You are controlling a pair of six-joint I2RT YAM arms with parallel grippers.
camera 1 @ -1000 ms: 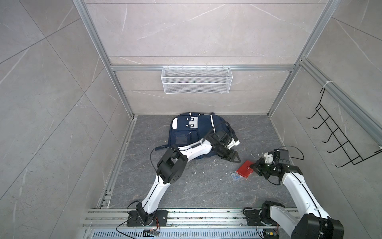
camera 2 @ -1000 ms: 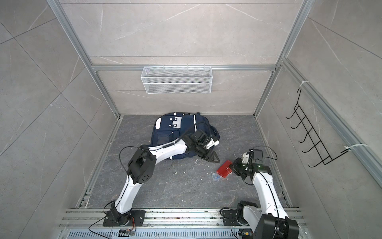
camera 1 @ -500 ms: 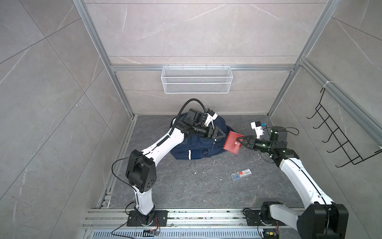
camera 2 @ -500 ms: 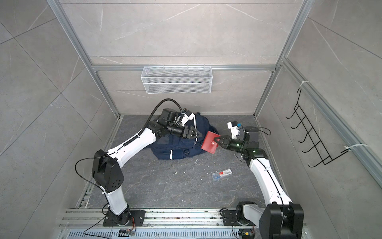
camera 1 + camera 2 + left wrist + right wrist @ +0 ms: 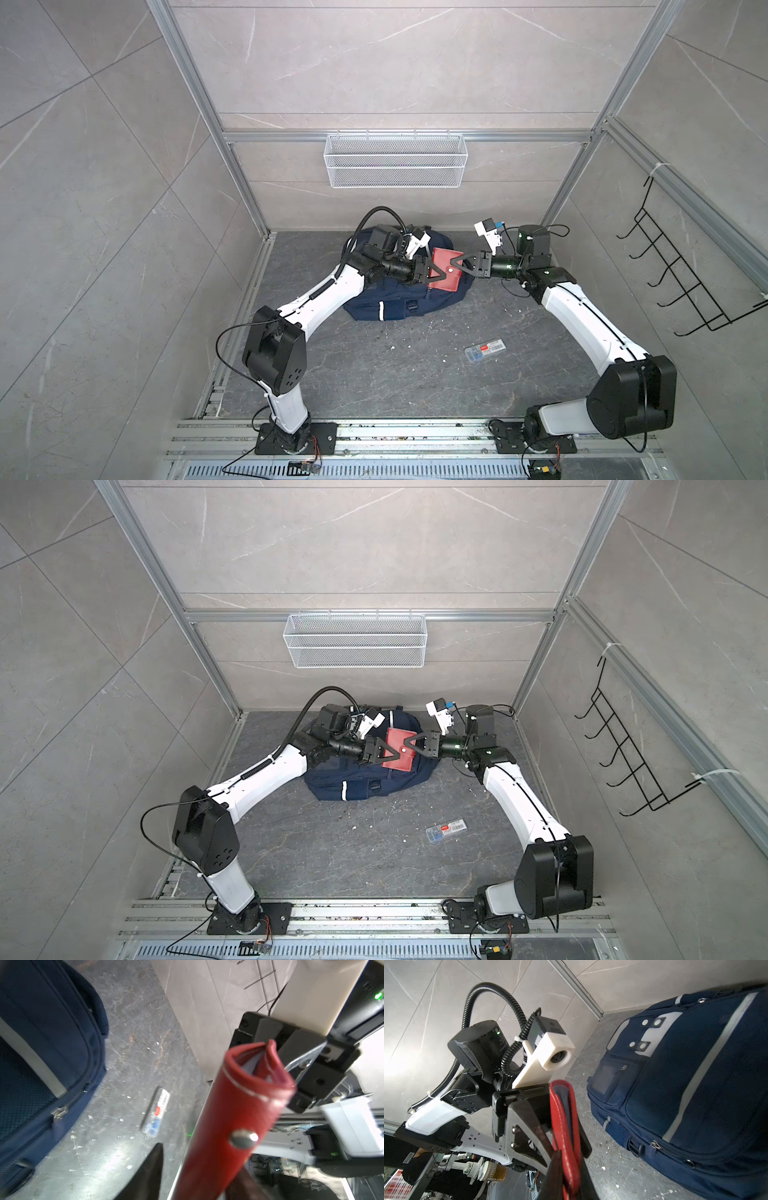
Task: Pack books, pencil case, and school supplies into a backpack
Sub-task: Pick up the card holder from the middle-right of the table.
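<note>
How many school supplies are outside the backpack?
2: a red leather-look snap case held by the left gripper and right gripper over the navy fabric backpack; a clear plastic box on the floor. More may be hidden.

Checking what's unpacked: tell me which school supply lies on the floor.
The clear bluish plastic piece; the red snap case is held in the air.

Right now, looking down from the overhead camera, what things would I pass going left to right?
Large navy fabric backpack → small red leather-look snap case, raised over the backpack's right end → tiny clear bluish plastic box on the floor → black wire hook rack.
</note>
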